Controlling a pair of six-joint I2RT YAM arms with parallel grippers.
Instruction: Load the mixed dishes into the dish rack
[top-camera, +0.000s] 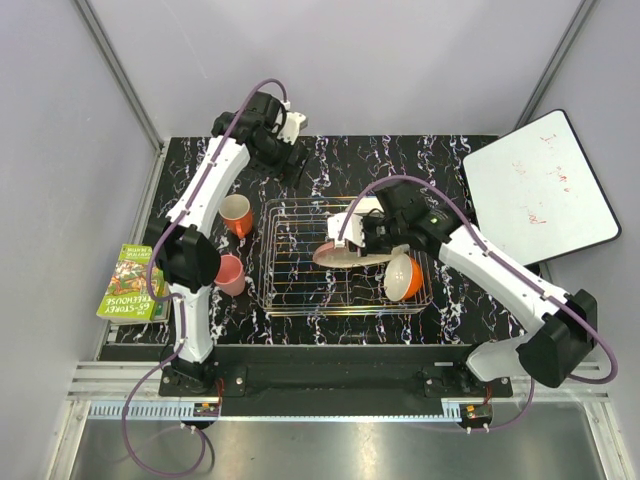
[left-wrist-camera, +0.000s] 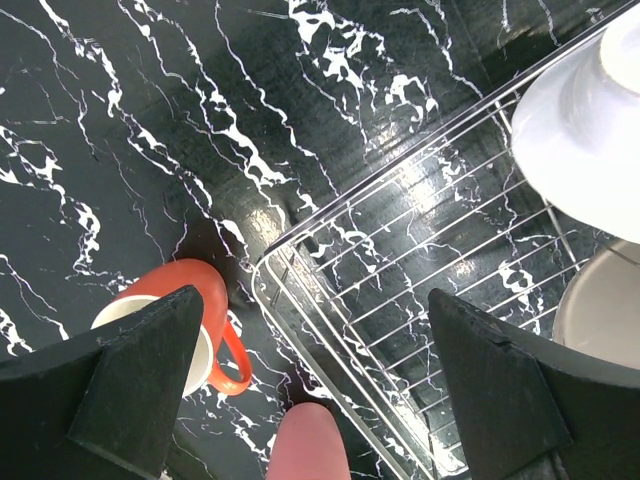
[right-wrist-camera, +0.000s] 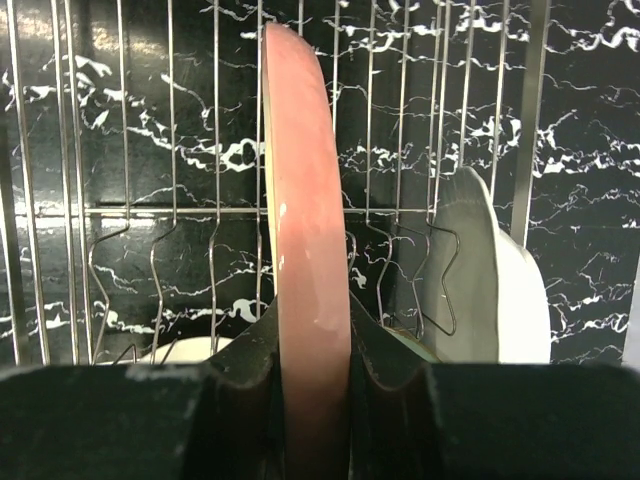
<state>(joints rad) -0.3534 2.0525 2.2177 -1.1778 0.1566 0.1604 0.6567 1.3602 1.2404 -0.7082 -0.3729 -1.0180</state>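
Note:
My right gripper (top-camera: 352, 245) (right-wrist-camera: 312, 330) is shut on the rim of the pink-and-peach plate (top-camera: 338, 252) (right-wrist-camera: 300, 200). It holds the plate on edge among the prongs of the silver wire dish rack (top-camera: 270, 290) (right-wrist-camera: 130, 210). The white plate (right-wrist-camera: 500, 290) (left-wrist-camera: 580, 130) stands in the rack beside it. A pale green sliver (right-wrist-camera: 408, 345), perhaps the bowl, shows behind my right finger. The orange bowl (top-camera: 405, 277) sits in the rack's near right part. My left gripper (top-camera: 287, 160) (left-wrist-camera: 312, 300) is open and empty above the rack's far left corner (left-wrist-camera: 319, 382). The orange mug (top-camera: 237, 215) (left-wrist-camera: 180, 280) and pink mug (top-camera: 230, 273) (left-wrist-camera: 310, 445) stand on the table left of the rack.
A green book (top-camera: 133, 283) lies at the table's left edge. A whiteboard (top-camera: 540, 185) leans at the right edge. Grey walls close off the back and both sides.

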